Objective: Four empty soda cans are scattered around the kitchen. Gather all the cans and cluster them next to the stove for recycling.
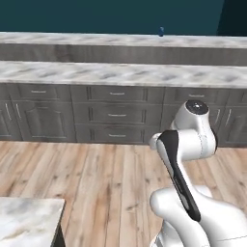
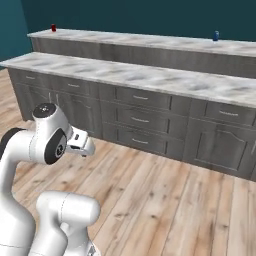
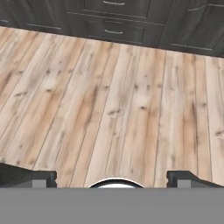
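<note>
Two soda cans, blue can [image 2: 216,35] and red can [image 2: 53,27], sit on the far ledge [image 2: 150,42]; gripper [image 3: 112,177] wide open, empty.

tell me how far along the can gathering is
Nothing looks done: no stove or cluster of cans is in view. The gripper is open and empty over the wood floor. Still to fetch: a blue can and a red can, apart on the raised back counter.
</note>
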### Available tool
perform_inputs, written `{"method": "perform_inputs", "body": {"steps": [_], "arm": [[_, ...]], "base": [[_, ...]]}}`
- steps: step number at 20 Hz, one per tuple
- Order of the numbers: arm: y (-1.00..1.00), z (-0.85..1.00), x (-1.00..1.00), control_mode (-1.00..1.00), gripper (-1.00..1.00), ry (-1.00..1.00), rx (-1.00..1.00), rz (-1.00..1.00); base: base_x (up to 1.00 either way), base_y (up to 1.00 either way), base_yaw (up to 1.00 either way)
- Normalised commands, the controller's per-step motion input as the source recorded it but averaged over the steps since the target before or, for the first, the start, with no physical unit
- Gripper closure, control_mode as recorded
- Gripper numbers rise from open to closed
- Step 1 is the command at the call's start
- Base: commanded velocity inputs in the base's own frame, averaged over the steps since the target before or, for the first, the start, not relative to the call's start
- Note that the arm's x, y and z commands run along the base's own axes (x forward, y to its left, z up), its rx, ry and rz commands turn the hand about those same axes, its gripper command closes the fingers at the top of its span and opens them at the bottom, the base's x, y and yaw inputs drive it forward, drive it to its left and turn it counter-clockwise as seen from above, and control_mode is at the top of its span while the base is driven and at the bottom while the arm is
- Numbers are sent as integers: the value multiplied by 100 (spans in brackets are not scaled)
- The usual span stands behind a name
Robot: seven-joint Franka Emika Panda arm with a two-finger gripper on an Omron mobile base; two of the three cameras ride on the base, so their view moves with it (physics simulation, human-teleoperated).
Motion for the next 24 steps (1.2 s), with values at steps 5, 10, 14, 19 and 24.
{"method": "perform_inputs", "body": {"steps": [5, 10, 14, 19, 24], "arm": [[0, 0, 0, 100, -100, 0, 0, 0], [0, 0, 0, 100, -100, 0, 0, 0], [0, 0, 0, 100, -100, 0, 0, 0], [0, 0, 0, 100, -100, 0, 0, 0], [0, 0, 0, 100, -100, 0, 0, 0]], "base": [[11, -30, 33], [6, -3, 47], [11, -2, 48], [36, -16, 39], [43, -23, 33]]}}
